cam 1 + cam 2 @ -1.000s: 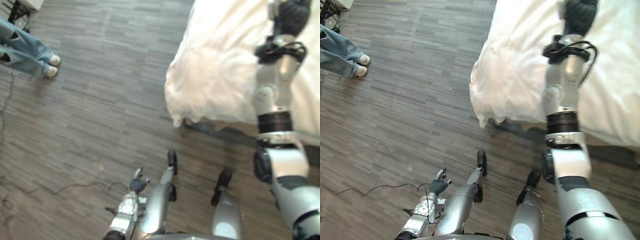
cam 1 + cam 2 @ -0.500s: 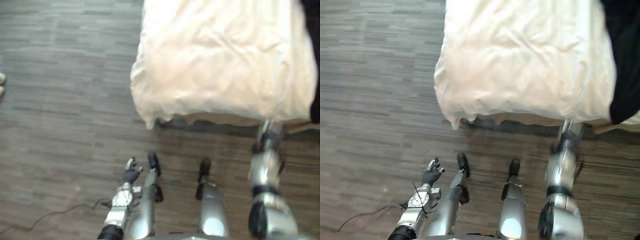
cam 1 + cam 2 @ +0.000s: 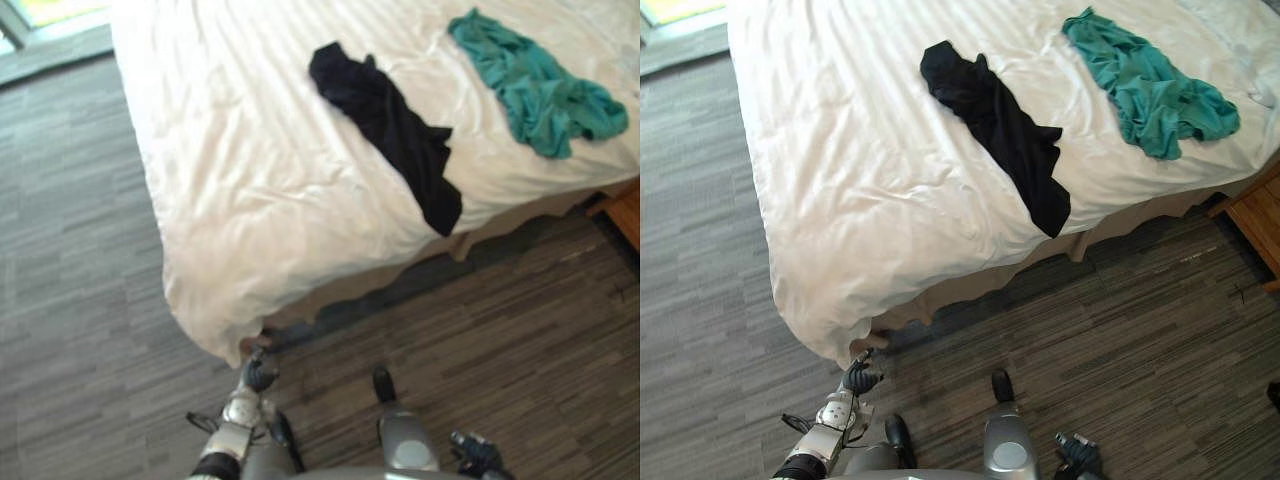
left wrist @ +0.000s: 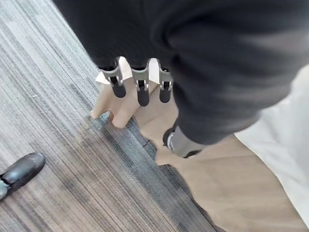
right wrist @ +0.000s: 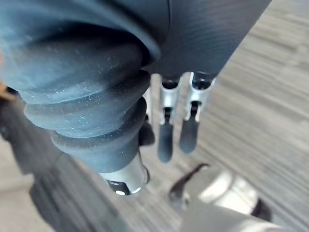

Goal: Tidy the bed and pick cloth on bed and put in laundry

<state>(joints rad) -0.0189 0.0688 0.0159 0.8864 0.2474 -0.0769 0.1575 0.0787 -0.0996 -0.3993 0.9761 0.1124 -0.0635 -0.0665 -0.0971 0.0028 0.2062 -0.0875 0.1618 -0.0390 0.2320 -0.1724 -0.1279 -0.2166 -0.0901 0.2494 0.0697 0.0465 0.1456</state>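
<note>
Grey plank floor (image 3: 700, 300) surrounds a bed (image 3: 790, 260) under a rumpled white cover (image 3: 840, 120), where two garments are due for the laundry. A black cloth (image 3: 1000, 125) stretches toward the near edge, its lower end draped just over the side. A teal cloth (image 3: 1145, 85) lies bunched farther along, toward a wooden cabinet (image 3: 1252, 222). The two lie apart from each other and well apart from the robot.

The left robot hand (image 3: 859, 379) hangs low by the bed's near corner, its fingers (image 4: 142, 94) straight, apart from the thumb and holding nothing. They are close before the tan bed skirt (image 4: 120, 113); whether they touch it cannot be told. The right robot hand (image 3: 1077, 455) hangs low over the floor on the other side, half-open and empty.

Several things could go wrong from here. Raised carelessly, the left robot hand may snag the bed skirt at the corner. A grab at the thin black cloth could pinch the cover beneath it and drag up the bedding that is meant to be tidied. A glancing touch at the overhanging end might tip the garment off onto the floor. The teal cloth looks a longer reach, and leaning for it from this spot could upset a two-legged stance.
</note>
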